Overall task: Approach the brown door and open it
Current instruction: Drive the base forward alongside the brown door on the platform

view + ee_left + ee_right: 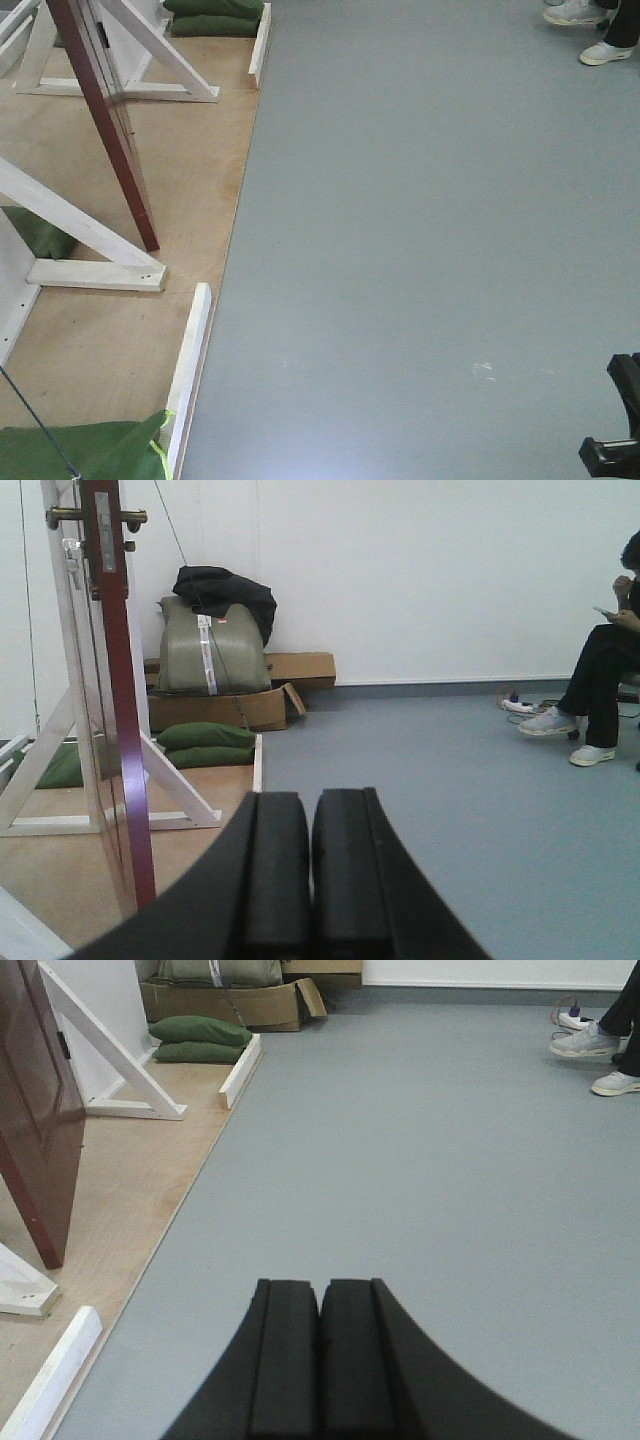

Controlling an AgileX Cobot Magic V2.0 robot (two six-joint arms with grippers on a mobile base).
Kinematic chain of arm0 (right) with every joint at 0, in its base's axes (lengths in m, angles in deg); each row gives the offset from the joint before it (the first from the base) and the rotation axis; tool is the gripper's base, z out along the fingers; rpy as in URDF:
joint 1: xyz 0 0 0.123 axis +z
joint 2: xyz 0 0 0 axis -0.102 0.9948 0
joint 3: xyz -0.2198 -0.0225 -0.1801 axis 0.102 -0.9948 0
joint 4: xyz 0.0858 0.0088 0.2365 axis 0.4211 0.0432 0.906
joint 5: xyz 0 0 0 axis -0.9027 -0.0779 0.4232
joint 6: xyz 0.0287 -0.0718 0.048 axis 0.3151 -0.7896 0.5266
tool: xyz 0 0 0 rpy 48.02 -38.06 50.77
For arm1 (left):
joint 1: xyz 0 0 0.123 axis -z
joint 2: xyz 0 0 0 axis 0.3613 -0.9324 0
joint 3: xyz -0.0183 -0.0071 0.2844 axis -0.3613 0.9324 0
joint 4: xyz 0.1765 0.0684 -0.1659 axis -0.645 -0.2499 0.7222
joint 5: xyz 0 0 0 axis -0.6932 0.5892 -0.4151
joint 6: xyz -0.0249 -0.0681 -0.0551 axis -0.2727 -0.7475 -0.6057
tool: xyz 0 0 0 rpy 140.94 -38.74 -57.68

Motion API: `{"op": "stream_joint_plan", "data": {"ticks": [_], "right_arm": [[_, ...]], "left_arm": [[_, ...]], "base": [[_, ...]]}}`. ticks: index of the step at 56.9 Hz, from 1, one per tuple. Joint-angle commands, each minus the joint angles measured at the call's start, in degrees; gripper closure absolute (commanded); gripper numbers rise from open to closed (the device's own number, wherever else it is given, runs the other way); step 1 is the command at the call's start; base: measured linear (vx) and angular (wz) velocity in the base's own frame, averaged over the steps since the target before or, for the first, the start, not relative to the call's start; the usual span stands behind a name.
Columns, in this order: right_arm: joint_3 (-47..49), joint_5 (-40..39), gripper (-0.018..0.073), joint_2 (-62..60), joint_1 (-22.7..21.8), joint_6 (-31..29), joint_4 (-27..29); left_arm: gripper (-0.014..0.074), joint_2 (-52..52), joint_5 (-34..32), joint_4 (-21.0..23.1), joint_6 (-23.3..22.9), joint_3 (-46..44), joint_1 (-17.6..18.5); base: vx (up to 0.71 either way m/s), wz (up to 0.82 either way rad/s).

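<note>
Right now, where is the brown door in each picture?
Front-facing view: the brown door is at the upper left, a thin slanting strip seen from above.
Left wrist view: the door is at the left, seen edge-on and running from the top nearly to the bottom.
Right wrist view: the door is at the far left, with its panelled face showing.
Shared landmark: the stacked green bags behind the door.

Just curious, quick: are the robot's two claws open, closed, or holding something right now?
Left gripper: closed, holding nothing.
Right gripper: closed, holding nothing.
</note>
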Motion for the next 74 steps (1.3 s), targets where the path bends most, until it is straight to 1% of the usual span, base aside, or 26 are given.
{"op": "stream_joint_plan", "data": {"ticks": [1, 39, 74], "right_arm": [[-0.2, -4.6, 0.0559, -0.3, 0.1, -0.4, -0.2], [-0.2, -4.6, 0.0559, -0.3, 0.1, -0.4, -0.2], [-0.2, -4.4, 0.0559, -0.3, 0.1, -0.4, -0.2]], "left_arm": [[0.0421, 0.8, -4.8, 0.3, -0.3, -1.0, 0.1], [0.0421, 0.8, -4.8, 0.3, -0.3, -1.0, 0.1], [0.0421, 0.8, -4.8, 0.3, -0.3, -1.0, 0.1]], "base": [[0.00, 0.00], [0.03, 0.00], [0.23, 0.00]]}}
